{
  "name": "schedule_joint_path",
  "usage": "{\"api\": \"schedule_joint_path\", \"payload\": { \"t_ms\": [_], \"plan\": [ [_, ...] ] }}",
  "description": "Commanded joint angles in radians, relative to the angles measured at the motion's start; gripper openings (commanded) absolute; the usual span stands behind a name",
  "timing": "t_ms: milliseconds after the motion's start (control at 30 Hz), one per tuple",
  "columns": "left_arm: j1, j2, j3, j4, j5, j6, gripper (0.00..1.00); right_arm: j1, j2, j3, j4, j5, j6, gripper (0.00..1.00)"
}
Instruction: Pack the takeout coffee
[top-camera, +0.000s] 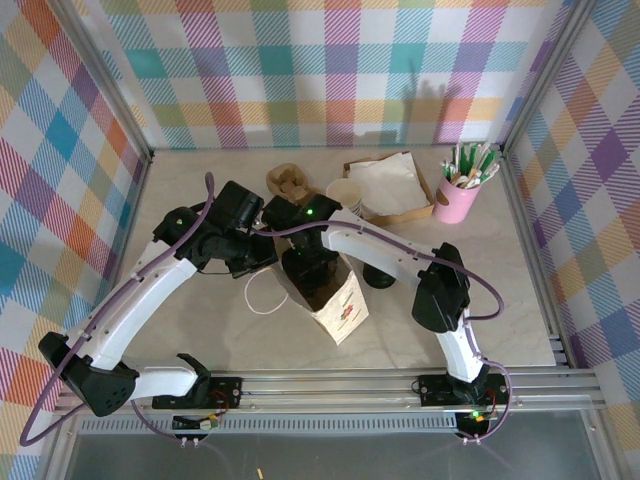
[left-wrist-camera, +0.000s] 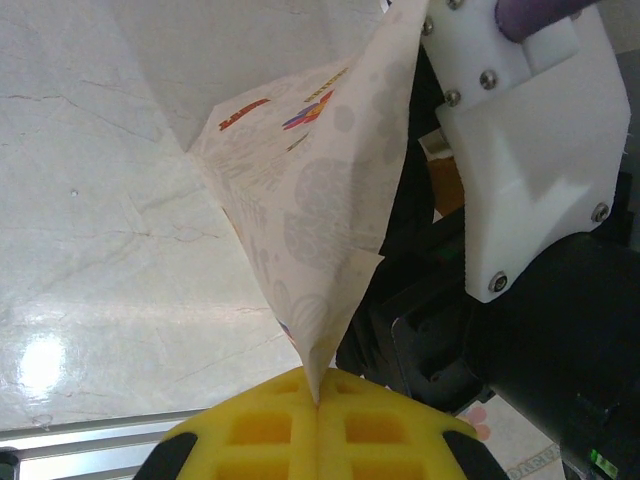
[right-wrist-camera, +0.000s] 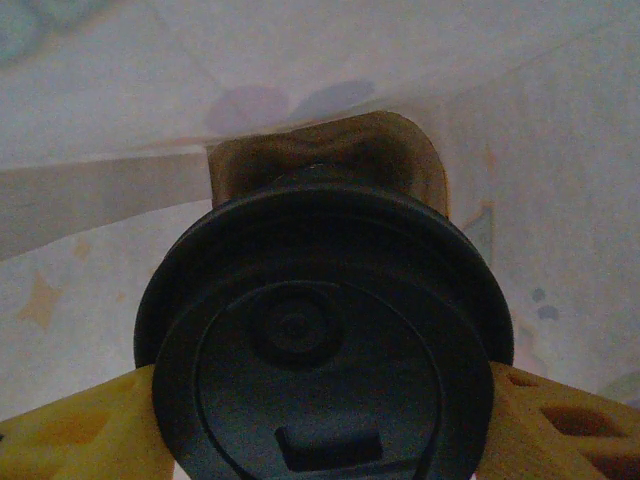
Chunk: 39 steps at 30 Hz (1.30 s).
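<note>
Yellow fingers (right-wrist-camera: 70, 430) of the right gripper (right-wrist-camera: 320, 410) clamp the coffee (right-wrist-camera: 320, 330) between them by its black lid, inside the paper bag (right-wrist-camera: 560, 150), a brown shape (right-wrist-camera: 330, 160) just beyond. Left gripper (left-wrist-camera: 318, 400), pressed together, pinches the paper bag's edge.

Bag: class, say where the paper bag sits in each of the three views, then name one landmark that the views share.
Top external: bag stands open at the centre of the table.
Left wrist: bag wall rises from bottom centre, its edge pinched by the left gripper.
Right wrist: pale bag walls surround the coffee in the right gripper.
Shared landmark: the bag's coloured print, faint from inside in the right wrist view.
</note>
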Motion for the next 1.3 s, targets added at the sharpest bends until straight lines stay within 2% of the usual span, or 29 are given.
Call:
{"api": "schedule_joint_path", "payload": {
  "t_ms": [0, 433, 600, 1033, 1067, 1200, 1267],
  "plan": [
    [0.000, 0.000, 0.011, -0.022, 0.020, 0.010, 0.04, -0.011, 0.068, 0.021, -0.035, -0.040, 0.030, 0.01],
    [0.000, -0.006, -0.010, -0.018, 0.021, -0.003, 0.04, -0.014, 0.069, 0.127, -0.082, -0.035, 0.047, 0.47],
    [0.000, -0.009, -0.011, -0.024, 0.014, -0.009, 0.04, -0.014, 0.062, 0.155, -0.098, -0.034, 0.040, 0.56],
    [-0.002, -0.020, -0.032, -0.024, -0.004, -0.039, 0.03, 0.003, 0.055, 0.157, -0.126, -0.040, 0.036, 0.71],
    [-0.003, -0.019, -0.033, -0.025, -0.002, -0.040, 0.03, 0.004, 0.053, 0.149, -0.122, -0.041, 0.036, 0.69],
    [-0.008, -0.014, -0.028, -0.026, 0.000, -0.039, 0.03, 0.005, 0.040, 0.099, -0.079, -0.055, 0.033, 0.53],
    [-0.011, -0.013, -0.025, -0.025, -0.004, -0.038, 0.03, 0.004, 0.046, 0.085, -0.067, -0.053, 0.031, 0.51]
  ]
}}
